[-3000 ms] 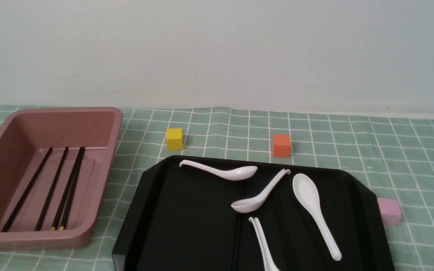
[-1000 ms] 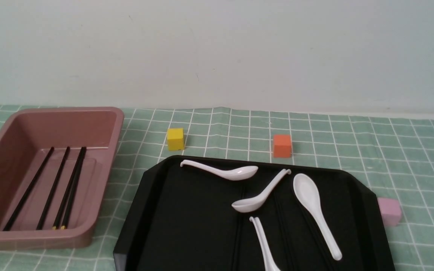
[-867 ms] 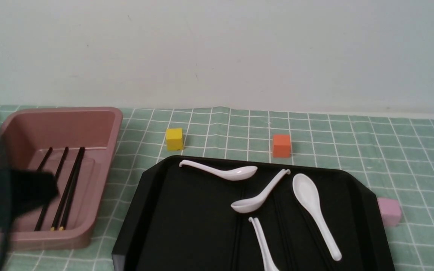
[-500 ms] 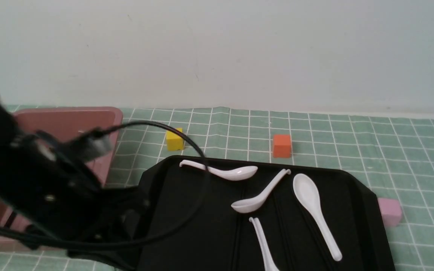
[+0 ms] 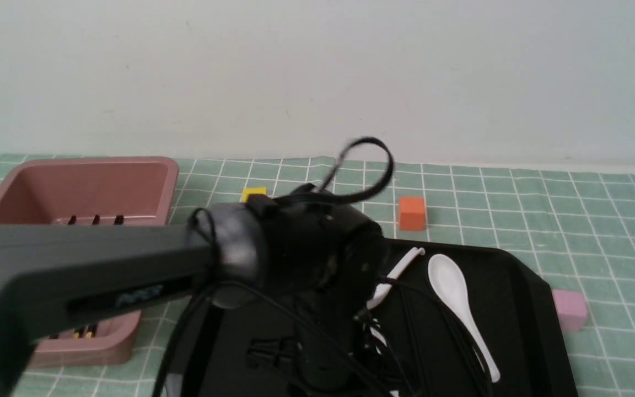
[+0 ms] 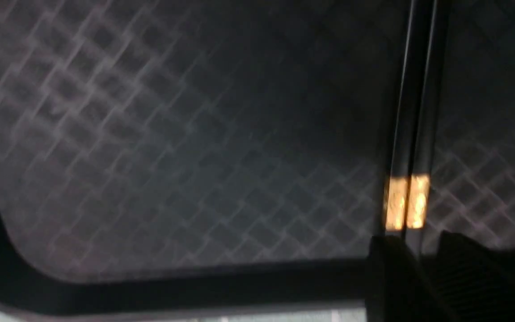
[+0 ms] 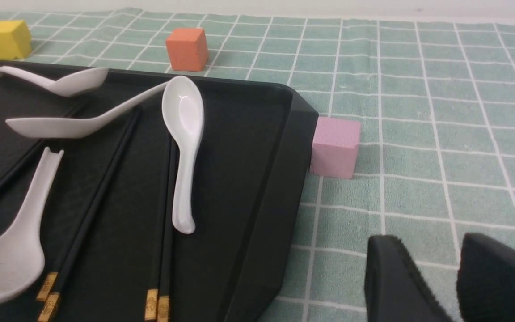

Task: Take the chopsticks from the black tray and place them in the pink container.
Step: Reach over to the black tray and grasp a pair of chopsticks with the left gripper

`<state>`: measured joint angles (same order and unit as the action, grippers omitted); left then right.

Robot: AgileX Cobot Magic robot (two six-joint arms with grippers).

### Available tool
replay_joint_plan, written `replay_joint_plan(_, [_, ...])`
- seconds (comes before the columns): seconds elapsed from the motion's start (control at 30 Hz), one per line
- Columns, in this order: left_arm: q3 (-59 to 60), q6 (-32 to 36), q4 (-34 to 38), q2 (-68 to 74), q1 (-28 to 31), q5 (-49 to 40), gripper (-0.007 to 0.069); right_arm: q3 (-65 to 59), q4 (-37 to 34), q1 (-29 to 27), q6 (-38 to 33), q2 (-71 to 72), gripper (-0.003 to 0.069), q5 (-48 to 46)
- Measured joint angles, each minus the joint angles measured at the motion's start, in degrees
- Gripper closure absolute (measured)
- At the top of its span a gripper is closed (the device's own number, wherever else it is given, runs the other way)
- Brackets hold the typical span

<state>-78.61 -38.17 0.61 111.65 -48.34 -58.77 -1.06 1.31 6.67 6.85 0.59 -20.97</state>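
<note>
The black tray (image 5: pixel 521 275) holds three pairs of chopsticks (image 7: pixel 96 197) among several white spoons (image 7: pixel 181 116). My left arm (image 5: pixel 295 259) reaches across the tray's middle and hides its own gripper in the front view. In the blurred left wrist view the left gripper (image 6: pixel 420 243) is low over the tray floor. It is open, and the gold ends of one chopstick pair (image 6: pixel 407 201) lie just ahead of its fingertips. Several more chopsticks (image 5: pixel 96 220) lie in the pink container (image 5: pixel 146 165). My right gripper (image 7: pixel 432 243) hangs open over the cloth beside the tray rim (image 7: pixel 280 179).
A yellow cube (image 5: pixel 253 193) and an orange cube (image 5: pixel 412 213) stand behind the tray. A pale pink cube (image 7: pixel 334 145) touches its right side. A green checked cloth (image 5: pixel 598 220) covers the table, with the wall behind.
My left arm has swung in from the left, past the pink container, to low over the tray. It now hides two spoons in the front view.
</note>
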Motion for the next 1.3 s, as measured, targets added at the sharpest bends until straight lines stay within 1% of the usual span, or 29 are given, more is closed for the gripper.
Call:
replay_joint_plan(0.07, [-0.2,-0.1,-0.6,0.8,-0.1,0.4,0.0384,0.0,0.0,0.0,0.0,0.0,0.0419,0.0])
replay_joint_plan(0.1, [-0.3,-0.2,-0.9,0.9,-0.1,0.8,0.0366,0.0,0.0,0.0,0.0,0.0,0.0419,0.0])
replay_joint_plan(0.17, [-0.4,-0.2,-1.5,0.9,-0.1,3.1,0.0312,0.0,0.0,0.0,0.0,0.0,0.0419,0.0])
replay_joint_plan(0.27, [-0.6,-0.2,-1.6,0.9,-0.1,5.4,0.0276,0.0,0.0,0.0,0.0,0.0,0.0419,0.0])
replay_joint_plan(0.4, [-0.3,-0.2,-1.9,1.6,-0.1,8.1,0.0267,0.0,0.0,0.0,0.0,0.0,0.0419,0.0])
replay_joint_plan(0.5, [1.5,-0.2,-2.0,2.8,-0.1,10.9,0.028,0.0,0.0,0.0,0.0,0.0,0.0419,0.0])
replay_joint_plan(0.63, [3.2,-0.3,-2.4,3.5,-0.1,13.3,0.0336,0.0,0.0,0.0,0.0,0.0,0.0419,0.0])
replay_joint_plan(0.7, [3.3,-0.3,-2.6,3.5,-0.1,13.4,0.0373,0.0,0.0,0.0,0.0,0.0,0.0419,0.0])
replay_joint_plan(0.8, [3.4,-0.8,-2.9,3.5,0.0,13.1,0.0482,0.0,0.0,0.0,0.0,0.0,0.0419,0.0])
replay_joint_plan(0.83, [3.5,-1.0,-2.9,3.2,0.0,13.1,0.0505,0.0,0.0,0.0,0.0,0.0,0.0419,0.0])
replay_joint_plan(0.93, [4.0,-1.5,-2.8,2.2,0.0,12.9,0.0503,0.0,0.0,0.0,0.0,0.0,0.0419,0.0])
replay_joint_plan(1.13, [4.5,-1.7,-2.2,-4.6,1.1,7.9,0.0502,0.0,0.0,0.0,0.0,0.0,0.0419,0.0])
replay_joint_plan(1.23, [4.5,-1.7,-1.7,-12.4,4.9,3.7,0.0502,0.0,0.0,0.0,0.0,0.0,0.0419,0.0])
replay_joint_plan(1.3, [4.5,-1.2,-1.7,-16.6,9.2,1.5,0.0502,0.0,0.0,0.0,0.0,0.0,0.0419,0.0])
